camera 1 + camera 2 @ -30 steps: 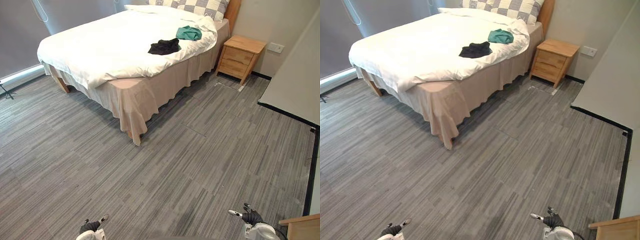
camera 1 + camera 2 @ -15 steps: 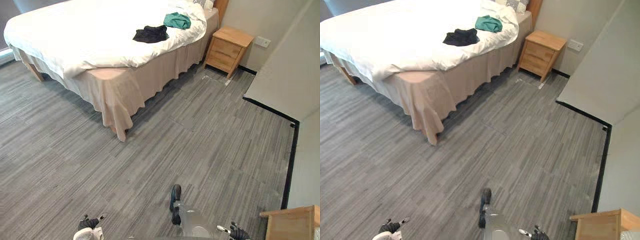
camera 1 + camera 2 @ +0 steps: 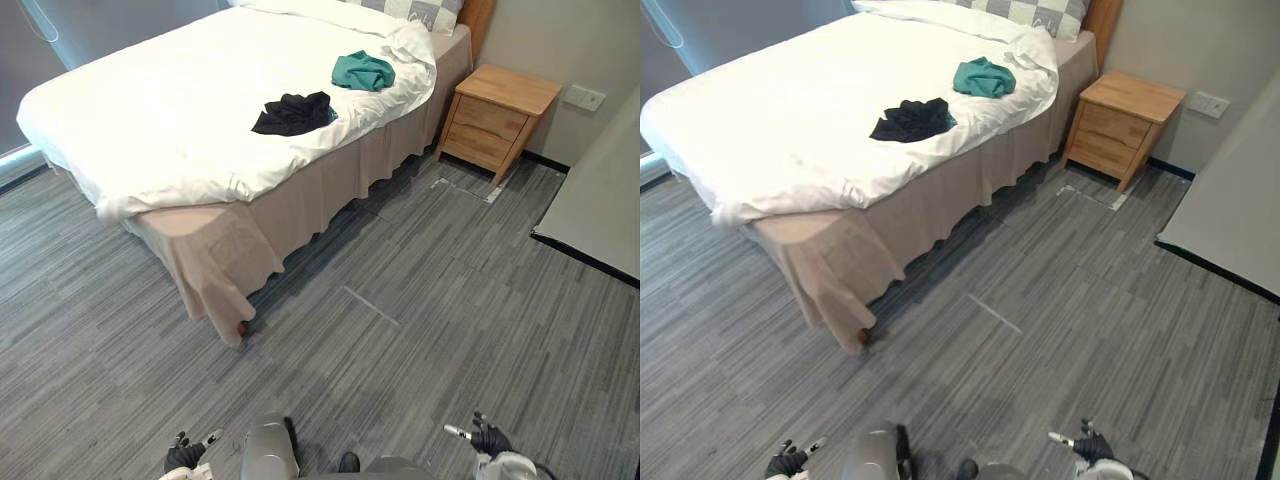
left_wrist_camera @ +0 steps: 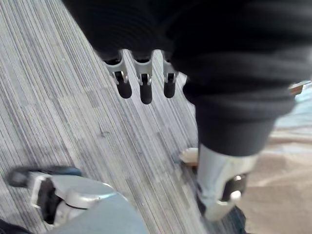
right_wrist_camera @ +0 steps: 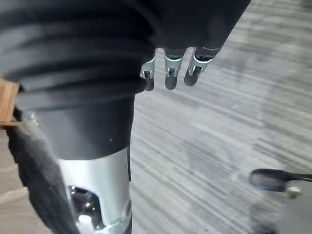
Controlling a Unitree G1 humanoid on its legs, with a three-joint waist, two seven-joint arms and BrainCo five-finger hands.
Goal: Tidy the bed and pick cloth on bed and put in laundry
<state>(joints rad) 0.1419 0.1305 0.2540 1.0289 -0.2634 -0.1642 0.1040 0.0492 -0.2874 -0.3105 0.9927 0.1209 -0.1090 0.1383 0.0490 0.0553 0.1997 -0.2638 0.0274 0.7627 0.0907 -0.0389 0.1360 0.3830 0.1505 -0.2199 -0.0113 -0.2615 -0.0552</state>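
a crumpled black cloth (image 3: pixel 293 113) lies on the white duvet (image 3: pixel 150 110) of the wide bed (image 3: pixel 300 205), near the side edge that faces the floor. a bunched teal-green cloth (image 3: pixel 363 71) lies on the same duvet, closer to the head end and apart from the black one. behind it a grey-and-white checked pillow (image 3: pixel 425 10) rests against the wooden headboard (image 3: pixel 478 14). a beige pleated bed skirt (image 3: pixel 225 255) hangs below the duvet down to the grey striped plank floor (image 3: pixel 420 300). a light wooden nightstand with two drawers (image 3: pixel 497 115) stands just beside the head end of the bed, and a white wall plate (image 3: pixel 584 97) sits on the wall next to it.

the left robot hand (image 3: pixel 185 457) hangs low over the floor, well apart from the bed; its fingers (image 4: pixel 145 85) are straight and loose, holding nothing. the right robot hand (image 3: pixel 488 438) hangs low on the other side, also over bare floor, its fingers (image 5: pixel 168 73) relaxed and spread with the thumb apart, nothing in it. both cloths are on the bed, untouched by either hand
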